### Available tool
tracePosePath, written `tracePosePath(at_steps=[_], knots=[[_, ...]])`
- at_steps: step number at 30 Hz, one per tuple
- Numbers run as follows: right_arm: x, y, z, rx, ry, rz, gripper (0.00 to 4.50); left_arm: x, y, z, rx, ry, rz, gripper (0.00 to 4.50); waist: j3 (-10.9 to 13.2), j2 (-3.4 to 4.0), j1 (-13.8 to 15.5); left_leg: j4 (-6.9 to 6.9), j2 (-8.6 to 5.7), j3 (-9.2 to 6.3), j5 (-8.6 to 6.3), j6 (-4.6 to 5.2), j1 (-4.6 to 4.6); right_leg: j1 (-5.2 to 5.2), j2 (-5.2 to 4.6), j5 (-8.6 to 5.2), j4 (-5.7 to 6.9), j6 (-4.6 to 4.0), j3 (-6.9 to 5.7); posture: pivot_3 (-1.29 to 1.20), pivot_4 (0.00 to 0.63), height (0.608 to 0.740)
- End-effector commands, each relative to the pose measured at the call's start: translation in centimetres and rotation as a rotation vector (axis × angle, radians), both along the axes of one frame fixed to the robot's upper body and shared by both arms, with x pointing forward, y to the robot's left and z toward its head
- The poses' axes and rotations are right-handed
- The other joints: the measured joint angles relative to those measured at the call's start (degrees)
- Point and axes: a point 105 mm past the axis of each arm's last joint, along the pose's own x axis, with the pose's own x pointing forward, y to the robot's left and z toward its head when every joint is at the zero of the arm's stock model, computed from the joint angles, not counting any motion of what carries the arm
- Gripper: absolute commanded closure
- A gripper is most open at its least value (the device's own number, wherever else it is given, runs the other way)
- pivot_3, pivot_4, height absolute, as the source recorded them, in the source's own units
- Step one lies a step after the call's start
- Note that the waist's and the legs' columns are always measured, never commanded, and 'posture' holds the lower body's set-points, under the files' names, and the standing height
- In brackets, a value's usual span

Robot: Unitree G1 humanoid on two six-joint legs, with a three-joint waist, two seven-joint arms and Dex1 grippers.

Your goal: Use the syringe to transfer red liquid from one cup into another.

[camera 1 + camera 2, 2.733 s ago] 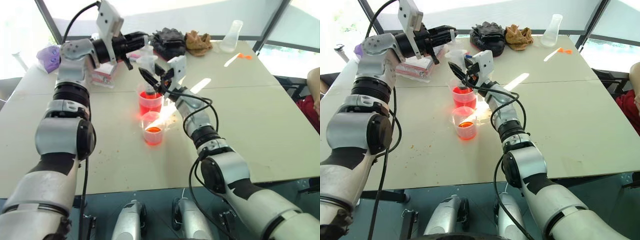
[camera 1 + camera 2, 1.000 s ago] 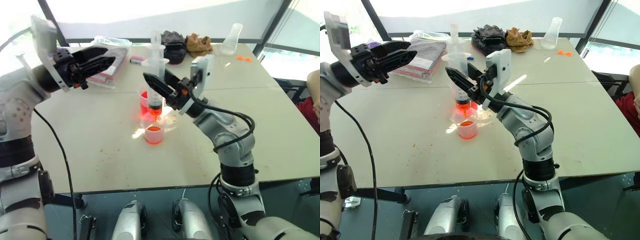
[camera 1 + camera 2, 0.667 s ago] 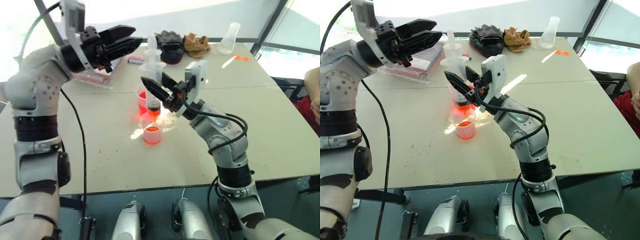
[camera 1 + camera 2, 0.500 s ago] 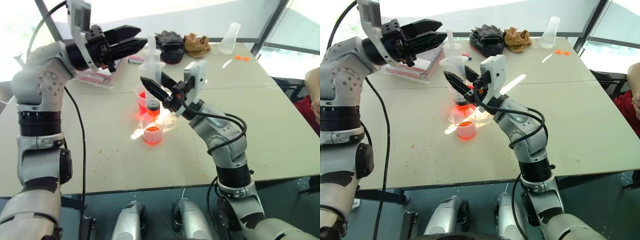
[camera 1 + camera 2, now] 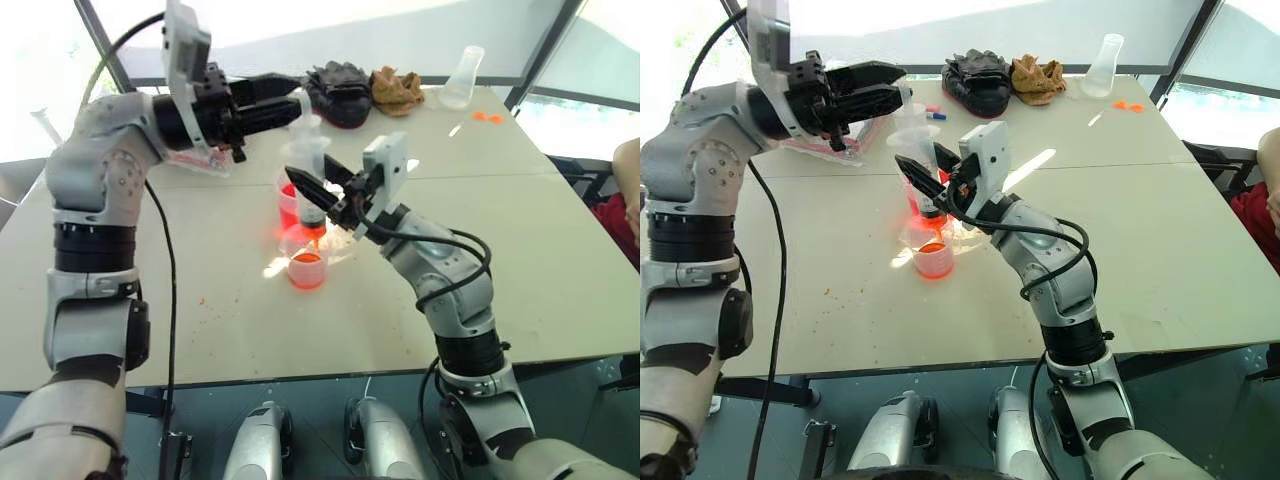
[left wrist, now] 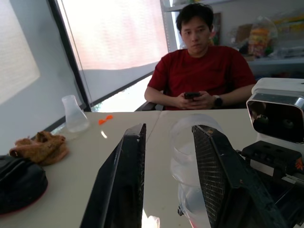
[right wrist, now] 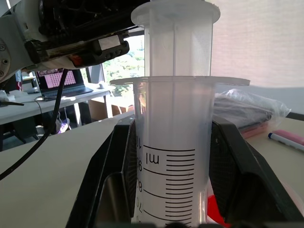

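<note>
Right wrist view: the right gripper (image 7: 172,190) is clamped on the syringe (image 7: 171,142) barrel, upright, plunger raised. Head views show the small cup (image 5: 307,268) nearest on the table (image 5: 520,250), holding red liquid (image 5: 307,262). Just behind it stands the beaker (image 5: 292,202), the syringe tip low between the two. At plunger height, the left gripper (image 5: 290,92) has its fingers (image 6: 124,180) apart just short of the plunger top. Farther back lie gloves (image 5: 338,82) and a flask (image 5: 462,75).

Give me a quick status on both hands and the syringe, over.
Right hand clamped on the syringe, upright over the small cup. Left hand just short of the plunger top, fingers apart. Handled beaker close behind; nothing blocking.
</note>
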Motion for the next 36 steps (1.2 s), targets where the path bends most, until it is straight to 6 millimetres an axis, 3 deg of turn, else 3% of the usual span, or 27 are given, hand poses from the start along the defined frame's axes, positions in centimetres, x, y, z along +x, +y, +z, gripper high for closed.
tracePosePath(at_steps=[1,3,13,25,32,33,36], knots=[[-1.2,0.9,1.4,0.016,-0.074,0.049,3.04,-1.0,-0.9,0.3,0.025,-0.046,-0.047,4.16,0.0,0.0,-0.02,0.0,0.0,0.0,0.0,0.0,0.0,0.0,0.0,0.0,0.0,0.0,0.0,0.0,0.15,0.74],[-1.2,0.8,1.5,0.02,-0.075,0.046,3.04,-1.2,-1.0,0.2,0.03,-0.04,-0.057,4.45,0.0,0.0,-0.09,0.0,0.01,0.0,0.0,0.0,0.0,0.0,0.0,0.0,0.0,0.0,0.0,0.0,0.15,0.74],[-1.3,0.8,3.0,0.073,-0.092,0.047,3.04,-1.6,-1.1,-1.0,0.076,0.014,-0.077,4.45,0.0,0.0,-0.04,0.0,0.04,-0.02,0.0,0.0,0.0,0.0,0.0,0.0,0.0,0.0,0.0,0.0,0.15,0.74],[-1.7,0.5,4.8,0.1,-0.123,0.051,3.04,-1.8,-1.3,-6.2,0.155,0.12,-0.087,4.45,0.01,0.0,-0.03,-0.01,0.05,-0.02,0.0,0.01,0.0,0.0,0.0,-0.01,-0.03,0.0,0.01,0.0,0.15,0.74],[-1.6,0.4,4.9,0.106,-0.131,0.045,3.04,-1.6,-1.0,-5.2,0.108,0.114,-0.074,4.45,0.01,0.0,0.02,-0.01,0.05,-0.02,-0.01,0.01,0.0,0.01,-0.01,-0.01,-0.04,-0.01,0.0,0.0,0.15,0.74],[-1.5,0.3,4.8,0.106,-0.131,0.043,3.04,-1.5,-0.9,-4.8,0.095,0.112,-0.073,3.8,0.0,0.0,0.02,-0.01,0.05,-0.02,-0.01,0.01,0.0,0.0,0.0,-0.01,-0.04,-0.01,0.0,0.0,0.15,0.74],[-1.3,0.2,4.7,0.107,-0.13,0.039,3.04,-1.5,-0.4,-3.5,0.06,0.114,-0.078,3.08,0.01,0.0,-0.01,-0.01,0.05,-0.02,-0.01,0.01,0.0,0.01,0.0,-0.01,-0.04,-0.01,0.01,0.0,0.15,0.74]])
